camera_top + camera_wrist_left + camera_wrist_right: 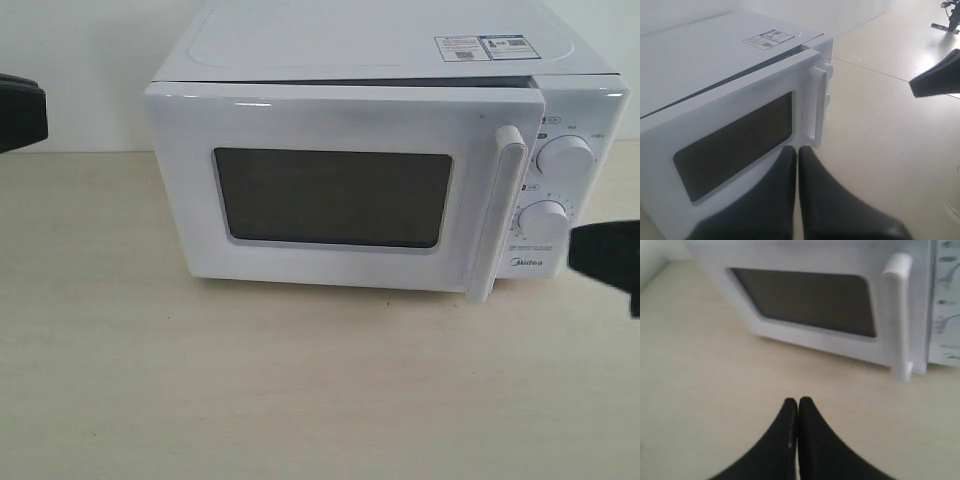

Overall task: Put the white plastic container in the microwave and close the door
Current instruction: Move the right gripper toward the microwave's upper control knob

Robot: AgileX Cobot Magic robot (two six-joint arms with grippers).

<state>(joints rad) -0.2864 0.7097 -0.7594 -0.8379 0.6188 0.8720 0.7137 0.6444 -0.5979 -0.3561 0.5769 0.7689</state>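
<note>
The white Midea microwave (pixel 390 60) stands at the back of the table, two round knobs (pixel 566 158) on its right panel. Its door (pixel 330 195), with dark mesh window and long vertical handle (pixel 497 215), stands slightly ajar, a thin dark gap along its top edge. The white plastic container is out of view. My left gripper (pixel 798 149) is shut and empty, hovering high above the table, left of the microwave. My right gripper (pixel 798 401) is shut and empty above the table in front of the microwave (pixel 805 300).
Light wooden tabletop (pixel 300 390) spreads in front of the microwave. Black arm parts enter at the left edge (pixel 20 110) and right edge (pixel 605 255) of the exterior view. A white wall rises behind.
</note>
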